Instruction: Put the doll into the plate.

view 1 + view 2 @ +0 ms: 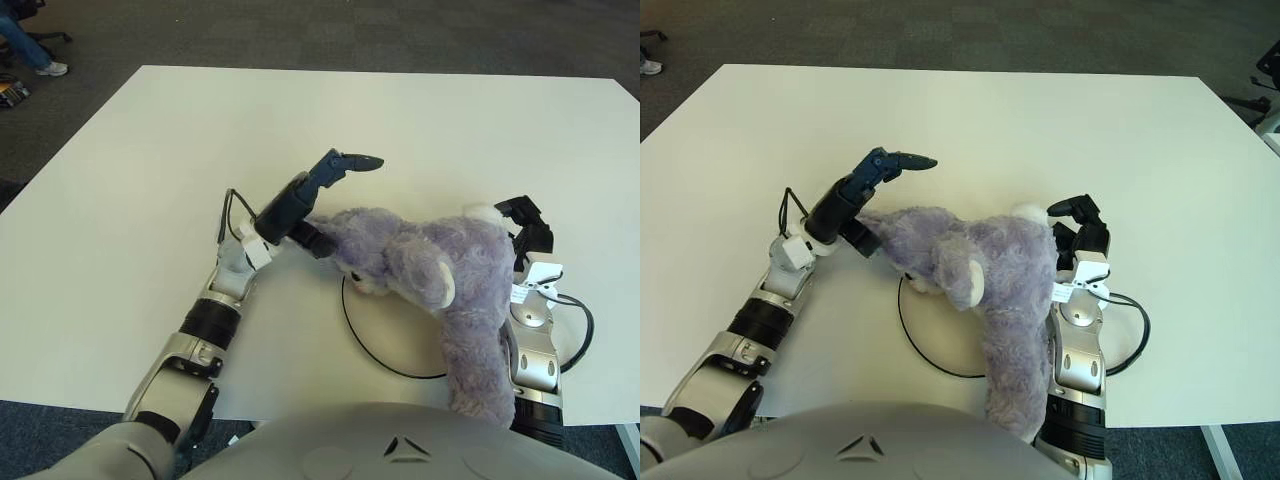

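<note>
A purple plush doll [440, 265] lies across a white plate with a thin black rim [380, 362] near the table's front edge, its body hanging over the plate's right side. My left hand [335, 205] is at the doll's left end. It is open, with one finger [350, 162] raised above the doll and the lower fingers [312, 240] touching the doll's outstretched limb. My right hand [527, 228] shows just right of the doll, partly hidden behind it, fingers relaxed and holding nothing.
The white table [300, 120] stretches far back and to both sides. A black cable [582, 330] loops beside my right wrist. Dark carpet surrounds the table, with a person's foot [45, 66] at the far left.
</note>
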